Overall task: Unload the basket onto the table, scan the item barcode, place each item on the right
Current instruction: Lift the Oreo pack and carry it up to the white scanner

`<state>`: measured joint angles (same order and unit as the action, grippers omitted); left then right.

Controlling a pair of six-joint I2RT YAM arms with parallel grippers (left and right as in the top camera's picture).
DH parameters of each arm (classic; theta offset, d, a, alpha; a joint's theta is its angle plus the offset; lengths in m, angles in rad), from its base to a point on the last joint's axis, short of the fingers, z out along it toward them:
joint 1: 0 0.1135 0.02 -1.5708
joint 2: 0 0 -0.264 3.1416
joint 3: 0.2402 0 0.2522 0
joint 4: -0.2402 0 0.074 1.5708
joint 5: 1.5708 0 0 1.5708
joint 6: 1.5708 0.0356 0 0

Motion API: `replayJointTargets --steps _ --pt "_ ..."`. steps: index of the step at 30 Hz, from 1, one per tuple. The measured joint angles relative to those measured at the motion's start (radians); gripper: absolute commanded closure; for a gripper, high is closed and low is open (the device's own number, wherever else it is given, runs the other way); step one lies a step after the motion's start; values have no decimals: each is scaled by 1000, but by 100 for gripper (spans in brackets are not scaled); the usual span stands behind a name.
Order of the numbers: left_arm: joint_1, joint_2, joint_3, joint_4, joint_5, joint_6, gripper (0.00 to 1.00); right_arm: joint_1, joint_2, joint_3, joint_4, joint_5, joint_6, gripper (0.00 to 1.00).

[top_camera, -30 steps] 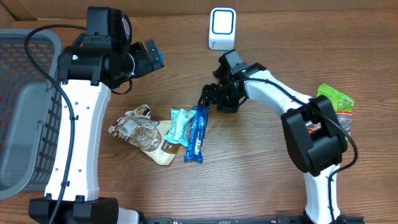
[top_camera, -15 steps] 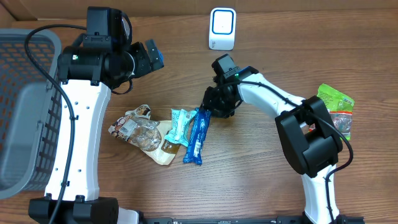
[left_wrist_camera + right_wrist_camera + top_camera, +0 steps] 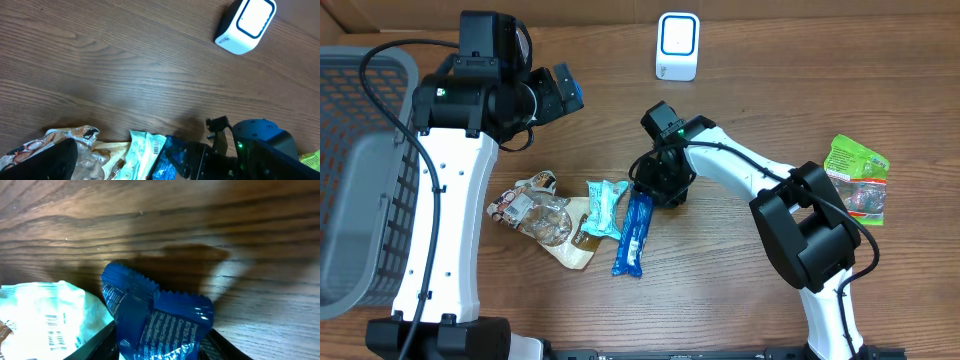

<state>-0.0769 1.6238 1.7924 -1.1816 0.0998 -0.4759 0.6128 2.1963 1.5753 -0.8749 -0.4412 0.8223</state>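
Observation:
A blue snack bar [image 3: 632,235] lies on the wood table beside a teal packet [image 3: 602,205] that shows a barcode in the left wrist view. My right gripper [image 3: 651,190] is closing on the bar's upper end. In the right wrist view the crumpled blue wrapper [image 3: 160,325] fills the gap between the two dark fingers of that gripper [image 3: 160,347]. The white barcode scanner [image 3: 677,46] stands at the back of the table, also in the left wrist view as the scanner [image 3: 246,26]. My left gripper [image 3: 563,89] hangs open and holds nothing, above and left of the pile.
A tan snack bag [image 3: 542,215] lies left of the teal packet. A grey mesh basket [image 3: 360,170] stands at the left edge. A green packet [image 3: 858,175] sits at the far right.
My right gripper has moved left and down and is closing on the top of the blue bar. The bar and the packets beside it shifted slightly left. The left arm has not moved.

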Motion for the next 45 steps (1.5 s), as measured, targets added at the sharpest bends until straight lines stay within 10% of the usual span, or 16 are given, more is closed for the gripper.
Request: replayJointTargets --steps 4,22,45 --pt "0 0 0 0 0 0 0 5 0 -1 10 12 11 96" --pt "0 0 0 0 0 0 0 -258 -23 20 -89 -155 -58 96" --pt "0 0 0 0 0 0 0 -403 -522 196 219 -285 405 96"
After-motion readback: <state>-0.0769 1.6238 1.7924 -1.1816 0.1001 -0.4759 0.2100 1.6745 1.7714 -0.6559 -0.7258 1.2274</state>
